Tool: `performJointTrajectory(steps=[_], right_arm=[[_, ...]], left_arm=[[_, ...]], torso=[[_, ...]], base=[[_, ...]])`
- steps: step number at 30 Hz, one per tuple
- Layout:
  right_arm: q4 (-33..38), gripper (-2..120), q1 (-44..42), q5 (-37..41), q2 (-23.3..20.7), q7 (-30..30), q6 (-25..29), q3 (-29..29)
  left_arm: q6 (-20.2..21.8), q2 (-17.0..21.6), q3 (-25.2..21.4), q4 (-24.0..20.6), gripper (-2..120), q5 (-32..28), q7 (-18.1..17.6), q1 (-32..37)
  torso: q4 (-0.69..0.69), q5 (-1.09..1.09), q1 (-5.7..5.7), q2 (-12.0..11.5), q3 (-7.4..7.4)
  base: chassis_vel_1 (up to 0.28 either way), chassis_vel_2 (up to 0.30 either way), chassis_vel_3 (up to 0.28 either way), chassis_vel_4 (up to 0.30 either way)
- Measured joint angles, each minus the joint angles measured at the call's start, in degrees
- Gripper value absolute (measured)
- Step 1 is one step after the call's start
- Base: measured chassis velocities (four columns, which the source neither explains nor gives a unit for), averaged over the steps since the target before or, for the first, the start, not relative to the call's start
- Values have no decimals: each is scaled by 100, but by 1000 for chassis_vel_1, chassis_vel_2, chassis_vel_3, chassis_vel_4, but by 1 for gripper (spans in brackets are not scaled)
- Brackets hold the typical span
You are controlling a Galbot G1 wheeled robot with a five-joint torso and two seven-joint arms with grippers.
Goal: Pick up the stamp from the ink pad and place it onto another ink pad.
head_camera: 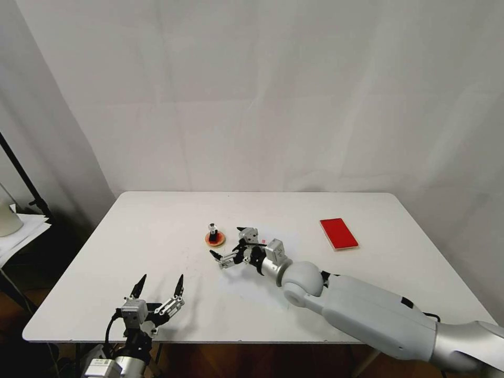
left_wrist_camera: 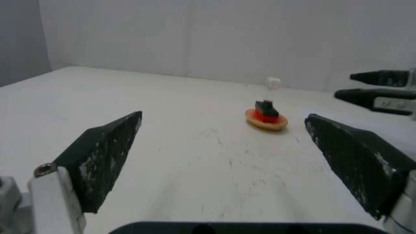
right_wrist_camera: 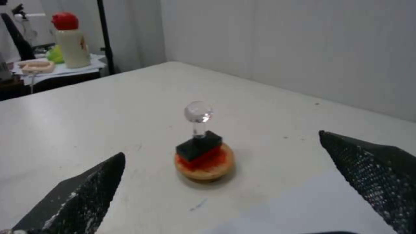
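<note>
Stamp (head_camera: 212, 231) stands upright on the round orange pad (head_camera: 215, 240) mid-table; the red rectangular pad (head_camera: 338, 233) lies well apart to my right. My right gripper (head_camera: 227, 242) sits just beside the disc, jaws spread wide, holding nothing. My left gripper (head_camera: 159, 286) waits open near the table's (head_camera: 157, 231) front edge.

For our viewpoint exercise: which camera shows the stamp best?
The right wrist view: the stamp stands close and upright on the round ink pad, clear knob and black base distinct. The left wrist view shows it smaller; the head view shows it tiny.
</note>
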Motion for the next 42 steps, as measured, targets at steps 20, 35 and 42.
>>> performJointTrajectory(steps=[20,35,42], right_arm=[[2042,100,-6017,-1100,-1508,1647,1203,5426],[2098,100,-7770,-2541,-204,1422,1772,6463],[2083,100,-7820,-2564,-117,1414,1798,6452]], left_arm=[[0,0,0,0,100,0,0,2],[0,0,0,0,100,0,0,1],[0,0,0,0,100,0,0,1]], torso=[[-1,4,0,1,0],[-1,0,0,0,0],[-1,-1,0,0,0]], base=[[0,0,0,0],[0,0,0,0],[0,0,0,0]])
